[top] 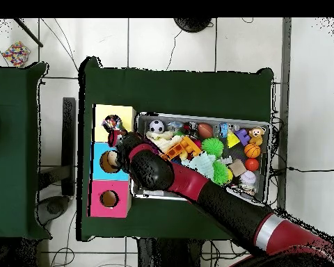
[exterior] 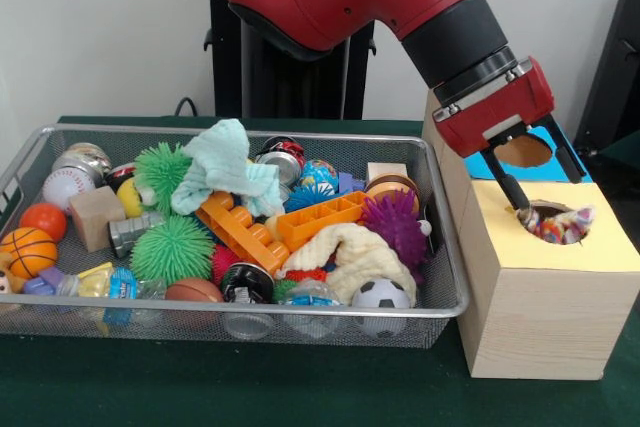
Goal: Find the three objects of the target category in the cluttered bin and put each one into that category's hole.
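Note:
My gripper (exterior: 548, 193) hangs over the yellow top of the wooden box (exterior: 540, 317), its fingers open just above the round hole (exterior: 556, 223). A multi-coloured crinkly object (exterior: 562, 227) lies inside that hole, free of the fingers. In the overhead view the gripper (top: 117, 139) sits at the seam between the yellow section (top: 125, 115) and the blue section (top: 99, 154). The wire bin (exterior: 250, 309) beside the box holds mixed toys: green spiky balls (exterior: 172, 247), a purple spiky ball (exterior: 395, 224), orange bricks (exterior: 318, 221), a small football (exterior: 381, 294) and a pale green cloth (exterior: 222, 167).
The box has a third, pink section (top: 108, 198) with its own hole. The bin (top: 204, 117) also holds a basketball (exterior: 27, 250), a baseball (exterior: 65, 187), wooden cubes (exterior: 96, 217), cans and a cream knitted item (exterior: 345, 255). My arm crosses the bin's corner.

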You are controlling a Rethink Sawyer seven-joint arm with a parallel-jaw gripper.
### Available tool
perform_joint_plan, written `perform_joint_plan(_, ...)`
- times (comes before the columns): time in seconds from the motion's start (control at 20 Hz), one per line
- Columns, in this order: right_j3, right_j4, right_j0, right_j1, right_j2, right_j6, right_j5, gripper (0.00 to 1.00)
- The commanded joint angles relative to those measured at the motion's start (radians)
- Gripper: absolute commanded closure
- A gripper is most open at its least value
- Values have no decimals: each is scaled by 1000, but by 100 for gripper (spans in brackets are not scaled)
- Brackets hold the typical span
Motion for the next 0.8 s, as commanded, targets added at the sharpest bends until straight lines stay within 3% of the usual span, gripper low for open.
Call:
perform_joint_plan(0.05, -117, 56, 5, -2, -67, 233, 16, 0)
perform_joint_plan(0.4, -112, 60, -5, 9, -53, 265, -22, 0)
perform_joint_plan(0.6, -120, 66, 23, -31, -95, 207, 59, 0)
perform_joint_plan(0.8, -118, 88, 7, -35, -78, 197, 142, 0)
